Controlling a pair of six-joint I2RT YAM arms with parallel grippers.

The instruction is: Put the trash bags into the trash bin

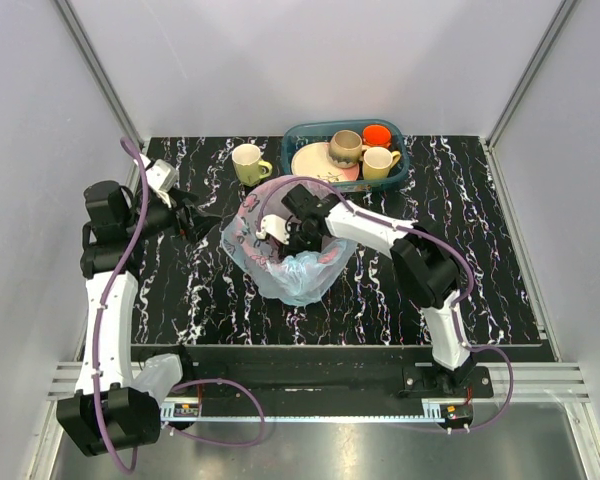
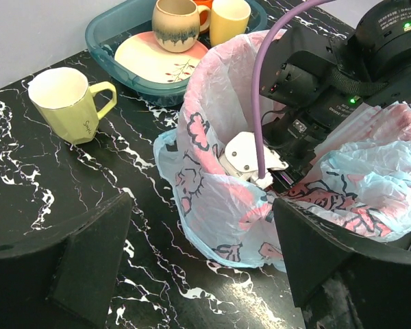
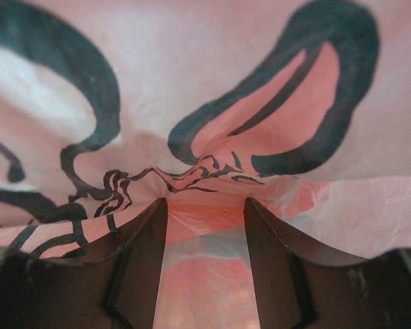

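Observation:
The trash bag (image 1: 298,278), thin light-blue film with pink and dark cartoon prints, is draped open over the trash bin, which stays hidden under it apart from a red tint through the film. My right gripper (image 1: 278,238) reaches down inside the bag (image 2: 212,205). In the right wrist view its fingers (image 3: 140,260) stand partly apart, tips against creased film (image 3: 212,82) that fills the gap. My left gripper (image 1: 202,220) hovers left of the bag, wide open (image 2: 202,205) with nothing between its fingers, the bag's lower edge just ahead.
A pale yellow mug (image 1: 248,163) stands behind the bag, left of a teal tray (image 1: 402,168) holding a plate and several cups. Grey walls close in the dark marbled table (image 1: 480,260) on three sides.

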